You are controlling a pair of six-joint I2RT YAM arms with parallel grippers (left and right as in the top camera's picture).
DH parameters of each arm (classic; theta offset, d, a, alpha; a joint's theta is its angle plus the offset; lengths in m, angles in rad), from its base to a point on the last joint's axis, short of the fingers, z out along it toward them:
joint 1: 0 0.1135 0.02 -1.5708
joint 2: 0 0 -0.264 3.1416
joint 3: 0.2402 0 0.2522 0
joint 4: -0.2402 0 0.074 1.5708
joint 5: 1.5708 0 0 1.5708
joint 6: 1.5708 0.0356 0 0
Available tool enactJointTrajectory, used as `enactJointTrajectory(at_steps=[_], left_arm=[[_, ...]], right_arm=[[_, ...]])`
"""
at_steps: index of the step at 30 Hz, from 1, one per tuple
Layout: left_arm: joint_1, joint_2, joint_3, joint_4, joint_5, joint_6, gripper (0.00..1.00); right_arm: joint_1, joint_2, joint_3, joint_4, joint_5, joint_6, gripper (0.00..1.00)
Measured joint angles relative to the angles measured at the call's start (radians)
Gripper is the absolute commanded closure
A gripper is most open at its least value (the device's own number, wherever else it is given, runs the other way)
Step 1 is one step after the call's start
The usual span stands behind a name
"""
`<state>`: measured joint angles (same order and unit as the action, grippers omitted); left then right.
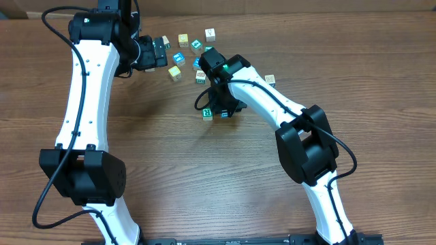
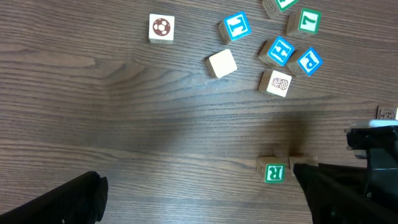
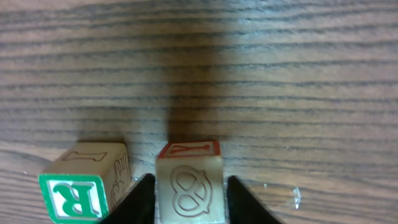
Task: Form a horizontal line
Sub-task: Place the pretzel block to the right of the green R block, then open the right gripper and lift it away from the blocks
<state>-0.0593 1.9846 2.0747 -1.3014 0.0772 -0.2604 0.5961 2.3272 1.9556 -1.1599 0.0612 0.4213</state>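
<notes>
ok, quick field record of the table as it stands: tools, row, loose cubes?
left tool: open, holding nothing
right tool: fingers flank the small wooden cube with a pretzel mark; gripping or releasing, cannot tell
row so far: that cube beside the small wooden cube with a green R, narrow gap between them
loose, not in row: wooden cube with a blue P, pale patterned wooden cube, wooden cube with a football picture
surface: brown wood-grain table
</notes>
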Motion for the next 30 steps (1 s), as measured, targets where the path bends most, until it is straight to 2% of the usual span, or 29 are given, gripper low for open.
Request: enactJointTrajectory(at_steps=[9, 17, 20, 21, 22, 23, 24, 28, 29, 30], left_arm=[[0.000, 0.000, 0.000, 0.000, 0.000, 0.000, 0.00], [0.000, 0.000, 0.000, 0.000, 0.000, 0.000, 0.00], [0.000, 0.000, 0.000, 0.000, 0.000, 0.000, 0.00], [0.000, 0.000, 0.000, 0.000, 0.000, 0.000, 0.00], [0.000, 0.000, 0.000, 0.000, 0.000, 0.000, 0.00], [0.000, 0.000, 0.000, 0.000, 0.000, 0.000, 0.00], [0.000, 0.000, 0.000, 0.000, 0.000, 0.000, 0.00], [0.000, 0.000, 0.000, 0.000, 0.000, 0.000, 0.00], [0.000, 0.000, 0.000, 0.000, 0.000, 0.000, 0.00], [0.000, 0.000, 0.000, 0.000, 0.000, 0.000, 0.00]], right_arm=[[0.000, 0.000, 0.000, 0.016, 0.006, 0.000, 0.50], [-0.033, 0.000, 0.000, 0.095, 0.006, 0.001, 0.49], [-0.068, 0.000, 0.000, 0.108, 0.006, 0.001, 0.43], [-0.081, 0.000, 0.000, 0.107, 0.006, 0.001, 0.40], [-0.092, 0.000, 0.000, 0.104, 0.006, 0.004, 0.33], [-0.107, 0.000, 0.000, 0.091, 0.006, 0.015, 0.19], [-0.115, 0.000, 0.000, 0.083, 0.006, 0.013, 0.00], [-0.140, 0.000, 0.000, 0.037, -0.002, 0.021, 0.00], [-0.140, 0.000, 0.000, 0.027, -0.005, 0.021, 0.05], [-0.140, 0.000, 0.000, 0.016, -0.010, 0.023, 0.20]])
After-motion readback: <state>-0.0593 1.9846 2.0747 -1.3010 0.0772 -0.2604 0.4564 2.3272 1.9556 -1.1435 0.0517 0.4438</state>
